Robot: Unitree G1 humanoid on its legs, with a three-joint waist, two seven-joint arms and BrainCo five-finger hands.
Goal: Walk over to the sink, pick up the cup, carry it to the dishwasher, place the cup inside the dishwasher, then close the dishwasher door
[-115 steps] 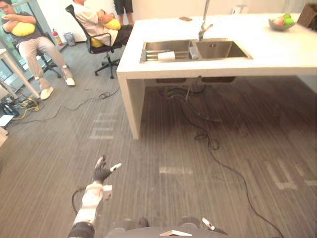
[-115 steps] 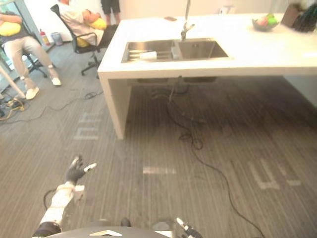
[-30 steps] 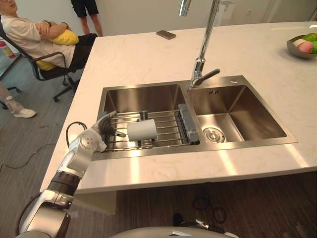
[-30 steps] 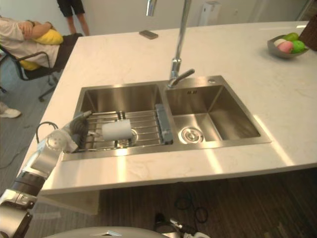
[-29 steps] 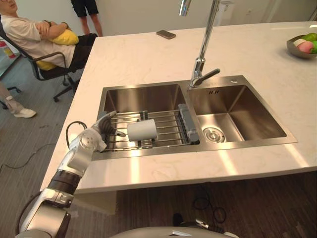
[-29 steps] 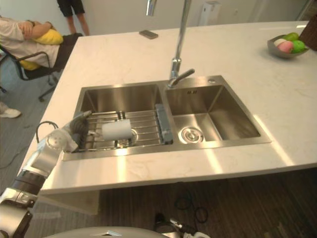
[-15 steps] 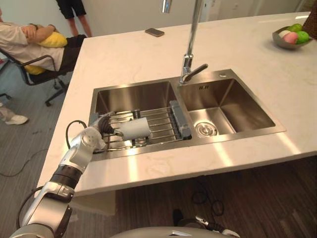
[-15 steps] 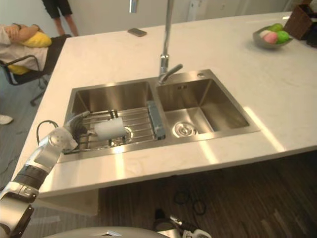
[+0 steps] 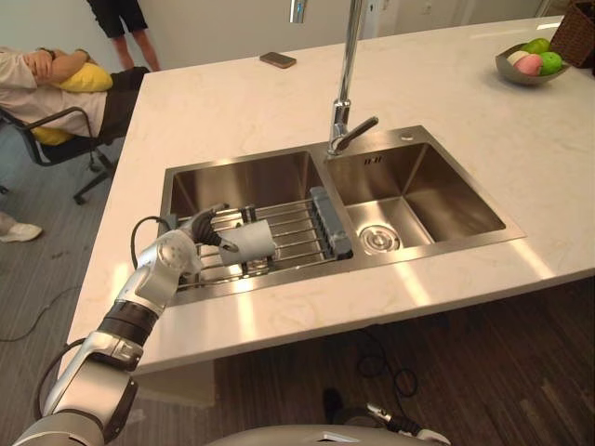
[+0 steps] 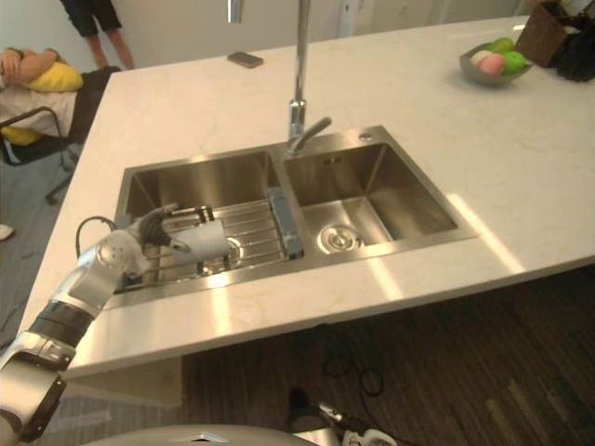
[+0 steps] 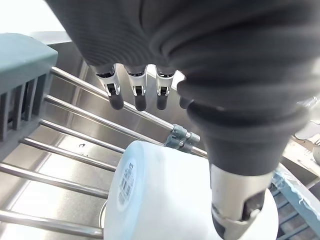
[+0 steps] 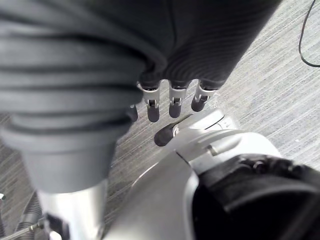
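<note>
A white cup [image 9: 249, 242] lies on its side on the wire rack [image 9: 293, 228] in the left basin of the steel sink [image 9: 279, 286]. My left hand [image 9: 189, 246] is at the cup's left end, fingers spread and reaching over it from the side. In the left wrist view the fingers [image 11: 135, 92] reach past the cup [image 11: 165, 195] toward the rack bars, and the thumb [image 11: 235, 212] rests on the cup's side. Low beside me hangs my right hand [image 12: 172, 102], open over the grey floor with its fingers relaxed.
A tall faucet [image 9: 346, 84] stands between the two basins. On the white counter lie a phone [image 9: 279, 59] at the back and a fruit bowl [image 9: 528, 65] at the far right. A person sits in an office chair [image 9: 56, 93] off the counter's left end.
The camera has come closer and shifted. My left hand has risen and turned at the cup's left end, and its thumb now touches the cup.
</note>
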